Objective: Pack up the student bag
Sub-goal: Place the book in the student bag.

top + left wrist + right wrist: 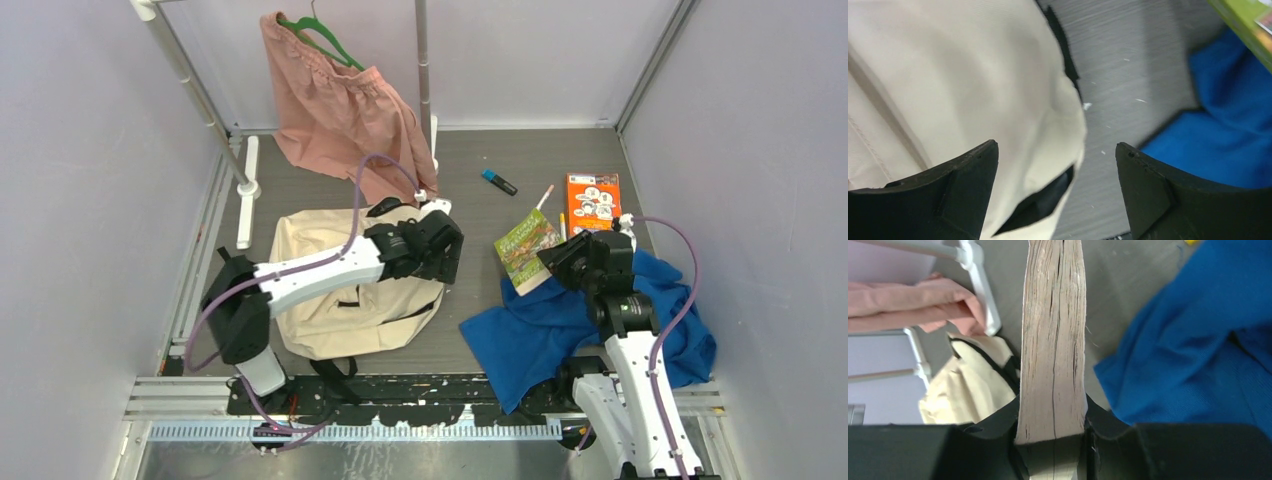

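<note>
Lying on the table's [480, 205] left side, the student bag [320, 305] runs lengthwise near-to-far, straps [335, 367] at the near end. Above it the left claw [447, 252] hangs released; the right claw [560, 262] grips a book [525, 248].

Robot test cell, lab setting, not home. Plain pale panel walls [90, 200] box in grey tabletop [500, 150] on three sides. Metal rail frame [180, 395] along bottom of frame, left arm [320, 268] and right arm [640, 385] bolted there. White tube rack [195, 90] upper left, pink garment [335, 110] hung on it. Staged props right of centre: green book [527, 250], orange book [593, 200], marker [498, 181].
</note>
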